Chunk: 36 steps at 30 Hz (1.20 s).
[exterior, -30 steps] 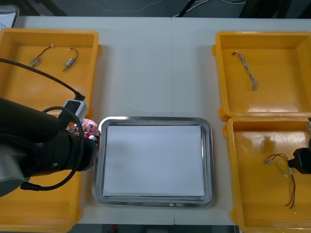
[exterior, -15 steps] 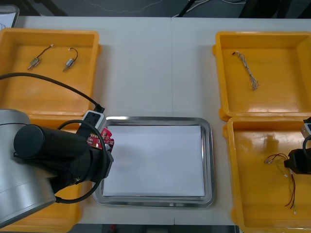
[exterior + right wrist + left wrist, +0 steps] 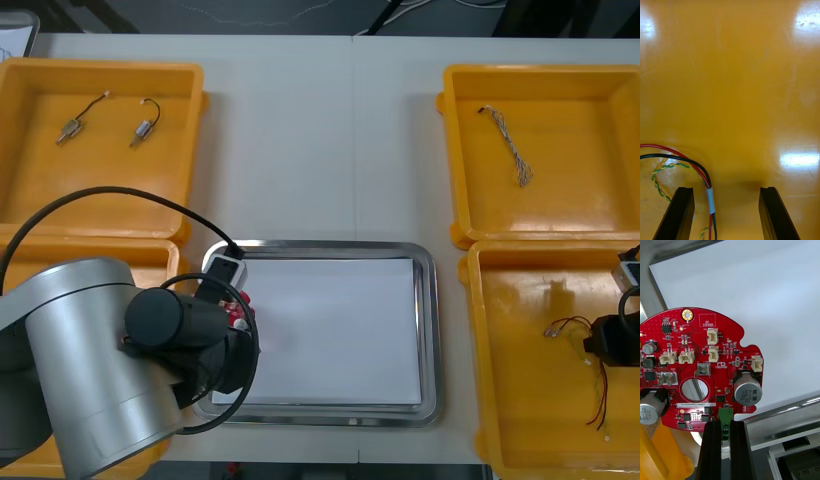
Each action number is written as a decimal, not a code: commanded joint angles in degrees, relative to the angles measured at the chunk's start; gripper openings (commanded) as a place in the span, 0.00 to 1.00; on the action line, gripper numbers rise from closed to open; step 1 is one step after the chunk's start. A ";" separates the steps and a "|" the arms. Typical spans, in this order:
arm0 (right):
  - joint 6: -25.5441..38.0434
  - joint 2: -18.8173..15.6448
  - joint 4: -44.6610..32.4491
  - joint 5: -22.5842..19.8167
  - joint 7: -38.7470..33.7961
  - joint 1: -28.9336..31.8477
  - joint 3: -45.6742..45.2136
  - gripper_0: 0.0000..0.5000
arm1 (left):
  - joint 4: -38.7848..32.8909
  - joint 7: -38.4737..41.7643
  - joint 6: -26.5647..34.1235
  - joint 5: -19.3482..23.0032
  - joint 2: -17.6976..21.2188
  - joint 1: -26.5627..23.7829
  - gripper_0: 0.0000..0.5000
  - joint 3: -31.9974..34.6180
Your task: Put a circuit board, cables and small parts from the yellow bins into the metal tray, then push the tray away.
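Note:
A round red circuit board [image 3: 703, 367] hangs over the left edge of the metal tray [image 3: 790, 412], and my left gripper [image 3: 724, 427] is shut on the green connector at its rim. In the front view the left arm [image 3: 120, 360] covers the tray's near left corner, with a bit of the board [image 3: 238, 312] showing. My right gripper [image 3: 726, 195] stands open low in the near right yellow bin [image 3: 530, 400]. The red and black strands of a cable [image 3: 696, 167] run between its fingers, close to one finger [image 3: 679, 213]. In the front view that cable [image 3: 580, 350] lies just left of the right gripper [image 3: 615, 340].
The tray's white inside [image 3: 320, 330] holds nothing. A twisted blue and white cable [image 3: 510, 148] lies in the far right bin. Two small metal parts [image 3: 72, 125] [image 3: 145, 128] lie in the far left bin. Bare table [image 3: 320, 140] lies beyond the tray.
My left arm has carried the circuit board rightward from over the near left bin to the tray's left edge. The right gripper has hardly moved.

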 commanded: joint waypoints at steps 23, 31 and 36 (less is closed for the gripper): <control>-0.54 0.00 -0.52 3.26 2.48 2.12 2.11 1.00 | 7.07 0.52 -2.01 -4.74 -6.41 -1.93 0.00 -7.65; -0.71 0.61 -0.61 3.96 2.48 2.12 2.11 1.00 | 8.65 -0.53 -2.62 -4.47 -7.46 -1.84 0.00 -8.01; -1.15 0.96 -0.61 3.79 2.39 2.12 2.37 1.00 | 9.09 -0.97 -2.62 -4.56 -7.46 -1.84 0.00 -8.80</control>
